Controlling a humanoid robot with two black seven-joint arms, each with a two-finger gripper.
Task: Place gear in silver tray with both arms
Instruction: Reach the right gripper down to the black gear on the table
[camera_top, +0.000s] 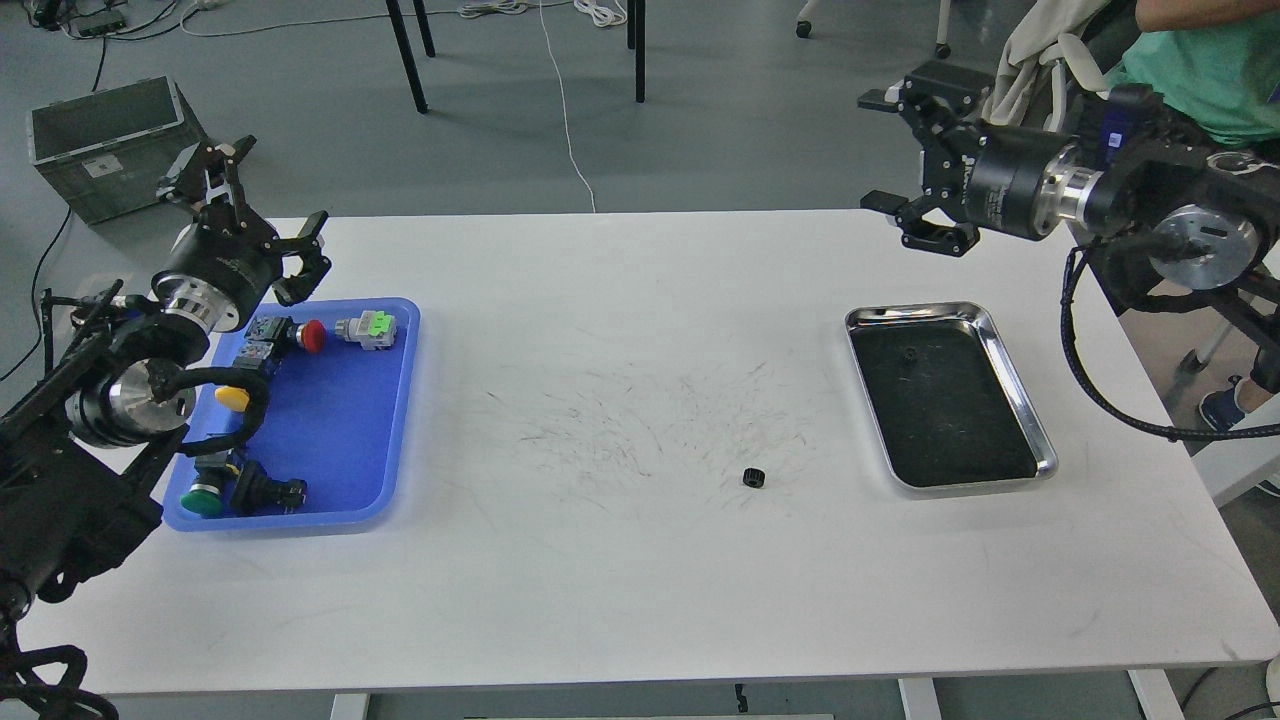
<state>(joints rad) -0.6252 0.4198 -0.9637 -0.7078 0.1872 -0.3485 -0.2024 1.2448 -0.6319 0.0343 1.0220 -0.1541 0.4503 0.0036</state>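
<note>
My left gripper (243, 202) is raised above the far left corner of the white table (620, 560), just behind the blue plastic tray (395, 420). Its two fingers are spread wide apart and hold nothing.

My right gripper (903, 152) is raised above the far right edge of the table, behind the silver tray (1015, 380). Its two fingers are also spread apart, one high and one low, with nothing between them.

The gear (753, 477) is a small black toothed part. It lies on the bare tabletop, right of centre, among fine dark scuff marks. It is left of the silver tray's near end, apart from the rim, and well apart from both grippers.

The silver tray rests flat on the right side of the table, its long axis running away from me. Its polished rim encloses a dark floor. One small dark item (908, 356) lies on that floor near the far end; I cannot tell what it is.

The blue plastic tray rests on the left side of the table. It contains push-button switches: one with a red cap (312, 336), one with a yellow cap (232, 398), one with a green cap (201, 501), and a grey unit with a light green top (368, 328).

A grey crate (105, 145) stands on the floor beyond the table's left corner.
</note>
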